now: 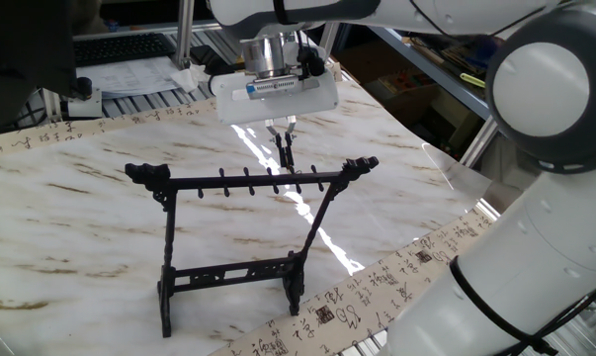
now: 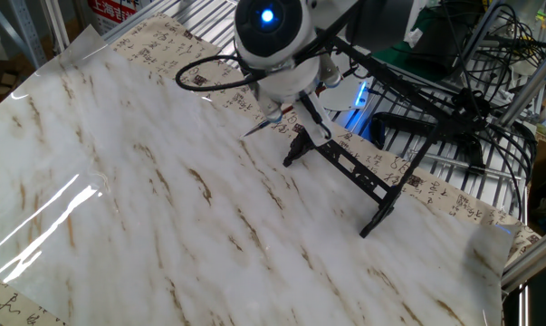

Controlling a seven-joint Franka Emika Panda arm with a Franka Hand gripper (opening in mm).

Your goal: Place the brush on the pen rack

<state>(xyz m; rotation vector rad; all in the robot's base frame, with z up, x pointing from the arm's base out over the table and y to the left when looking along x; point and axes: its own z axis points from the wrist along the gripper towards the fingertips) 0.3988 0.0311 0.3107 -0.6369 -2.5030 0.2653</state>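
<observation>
Gripper (image 1: pixel 283 132) clamped on brush (image 1: pixel 286 150), which hangs just behind the pen rack (image 1: pixel 248 182) top bar (pegs there), held high probably so its loop can hook on.

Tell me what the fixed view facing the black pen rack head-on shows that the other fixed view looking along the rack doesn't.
Only the head-on view shows the black frame pen rack in full: peg-lined top bar, both curled ends, both legs, lower crossbar, with the thin dark brush hanging behind it. Only the other view shows the brush jutting sideways above the marble-patterned table, and the blue-lit arm joint. Both show the gripper beside the rack's top bar.
</observation>
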